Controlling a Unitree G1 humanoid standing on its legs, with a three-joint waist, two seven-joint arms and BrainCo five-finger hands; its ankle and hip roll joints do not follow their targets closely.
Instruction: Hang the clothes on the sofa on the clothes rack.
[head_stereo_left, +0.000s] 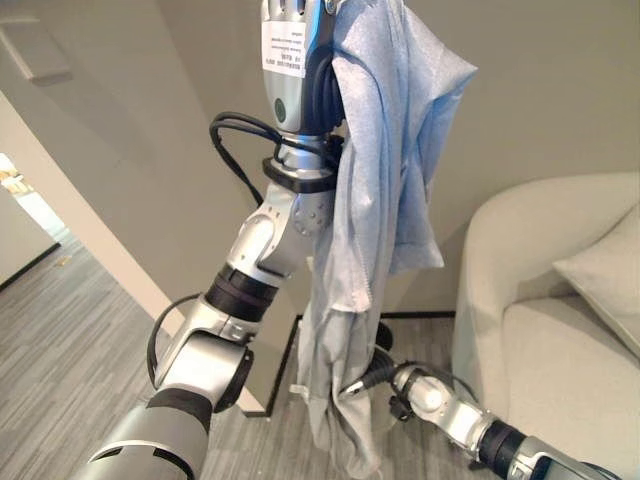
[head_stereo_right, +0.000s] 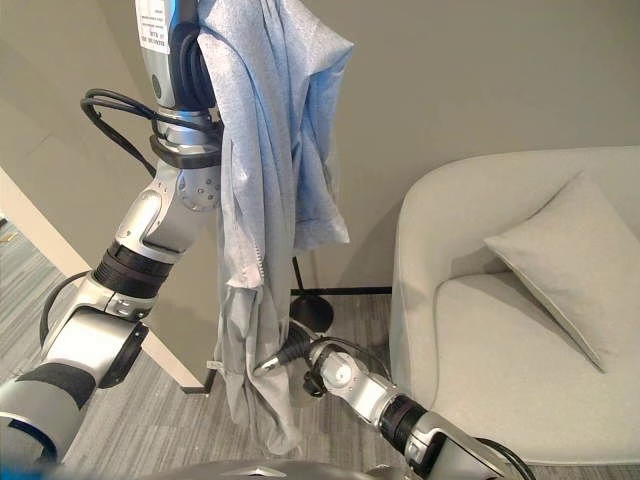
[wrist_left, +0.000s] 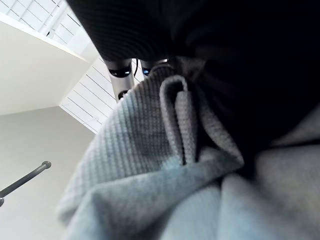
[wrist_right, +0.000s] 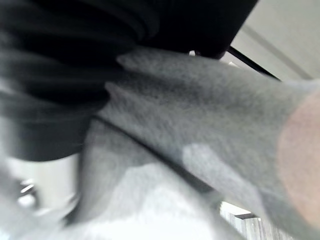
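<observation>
Cloth hung high from my left robot hand: the pale blue-grey knit garment, grasped at its top so it dangled clear of the beige rounded sofa. Whether my right robot hand, low at the folds, had clasped them, I couldn't tell.

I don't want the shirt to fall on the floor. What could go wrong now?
The light grey garment hangs long from the raised left hand, with its hem near the floor, so it might drag. The rack's base sits behind the cloth, so the garment could catch on it.
</observation>
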